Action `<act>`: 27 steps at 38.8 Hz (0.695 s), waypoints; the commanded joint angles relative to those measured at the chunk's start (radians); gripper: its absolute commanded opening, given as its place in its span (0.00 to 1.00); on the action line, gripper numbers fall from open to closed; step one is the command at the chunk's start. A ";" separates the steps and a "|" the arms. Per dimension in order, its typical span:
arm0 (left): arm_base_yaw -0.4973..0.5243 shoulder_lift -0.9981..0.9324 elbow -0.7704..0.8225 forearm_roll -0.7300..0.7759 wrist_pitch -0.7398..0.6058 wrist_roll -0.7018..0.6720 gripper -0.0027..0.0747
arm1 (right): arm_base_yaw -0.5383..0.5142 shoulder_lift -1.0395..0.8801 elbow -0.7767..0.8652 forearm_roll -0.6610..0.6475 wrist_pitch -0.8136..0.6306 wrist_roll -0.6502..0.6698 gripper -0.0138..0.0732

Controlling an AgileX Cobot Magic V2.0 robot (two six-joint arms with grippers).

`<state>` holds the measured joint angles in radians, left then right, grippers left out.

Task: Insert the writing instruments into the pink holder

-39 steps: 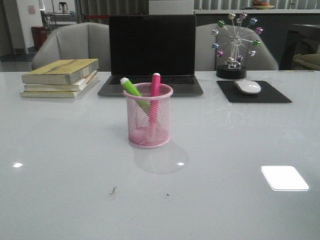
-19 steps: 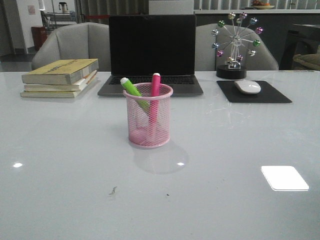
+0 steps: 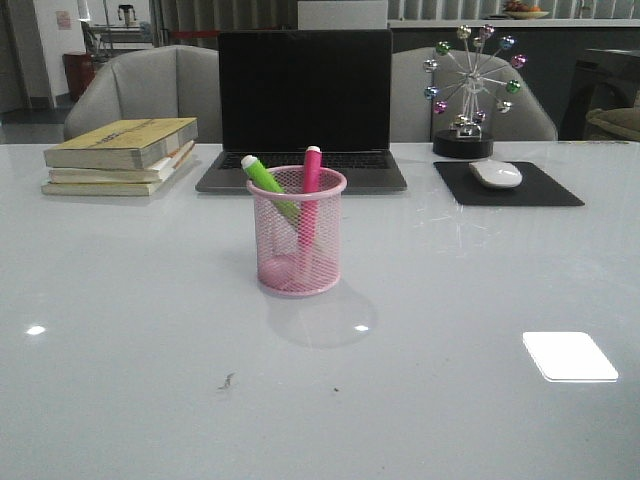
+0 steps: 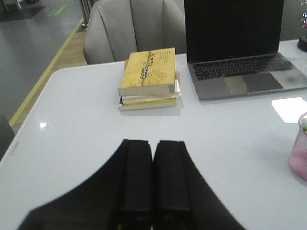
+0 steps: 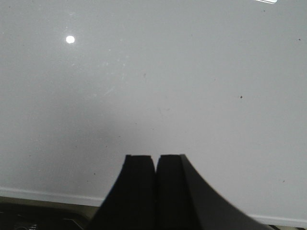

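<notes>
White and glossy, the table [image 3: 130,330] is carrying everything in the scene, with grey chairs [image 3: 150,85] standing behind it. Near the middle of the table the pink holder [image 3: 297,233] is standing upright, and this cup serves as the landmark. Inside it the green marker [image 3: 265,176] is leaning toward the left side of the rim with its pale tip poking out, while the pink marker [image 3: 311,170] is standing nearly upright beside it, its top also rising above the rim. Directly behind the holder an open laptop [image 3: 303,100] is showing a dark screen. Behind and to the left of the holder a stack of books [image 3: 122,155] is lying flat. Behind and to the right, a white mouse [image 3: 495,174] is resting on a black mouse pad [image 3: 510,185], with a small ferris-wheel ornament [image 3: 470,85] standing beyond it.

Neither arm is appearing in the front view. The left gripper [image 4: 153,179] is hovering over bare table with its jaws pressed together, holding nothing, the books ahead of it. The right gripper [image 5: 156,189] is likewise closed and empty above plain tabletop.
</notes>
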<state>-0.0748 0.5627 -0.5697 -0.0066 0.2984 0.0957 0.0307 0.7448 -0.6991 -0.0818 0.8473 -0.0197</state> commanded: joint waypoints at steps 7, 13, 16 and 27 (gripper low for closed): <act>0.001 -0.012 0.003 -0.007 -0.380 -0.007 0.15 | -0.006 -0.193 0.062 0.059 -0.323 -0.003 0.19; 0.001 -0.062 0.008 -0.007 -0.384 -0.007 0.15 | -0.006 -0.352 0.157 0.059 -0.526 -0.003 0.19; 0.001 -0.101 0.030 -0.007 -0.384 -0.007 0.15 | -0.006 -0.436 0.228 0.059 -0.659 -0.003 0.19; 0.001 -0.344 0.249 -0.007 -0.384 -0.007 0.15 | -0.006 -0.649 0.469 0.059 -0.847 -0.003 0.19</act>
<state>-0.0748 0.2743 -0.3538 -0.0066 0.0000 0.0957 0.0307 0.1174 -0.2532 -0.0218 0.1130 -0.0194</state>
